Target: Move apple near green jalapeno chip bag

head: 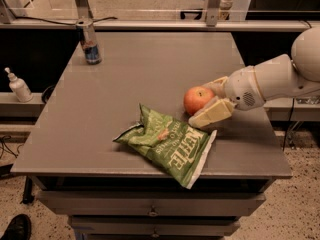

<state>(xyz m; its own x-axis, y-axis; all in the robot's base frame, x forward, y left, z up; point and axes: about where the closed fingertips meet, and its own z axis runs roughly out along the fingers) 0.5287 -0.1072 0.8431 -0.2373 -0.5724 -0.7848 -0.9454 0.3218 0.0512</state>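
Observation:
The red-orange apple [196,99] sits at the right of the grey table [150,69], just behind the upper right corner of the green jalapeno chip bag [167,145]. The bag lies flat and crumpled near the front edge, with white lettering facing up. My gripper [201,105] reaches in from the right on a white arm. Its pale fingers [212,115] are open beside the apple, which rests on the tabletop. A small gap separates the apple from the bag.
A slim blue-and-silver can [90,46] stands at the table's far left corner. A white pump bottle [19,85] stands on a ledge left of the table. Drawers run below the front edge. A rail and posts run behind the table.

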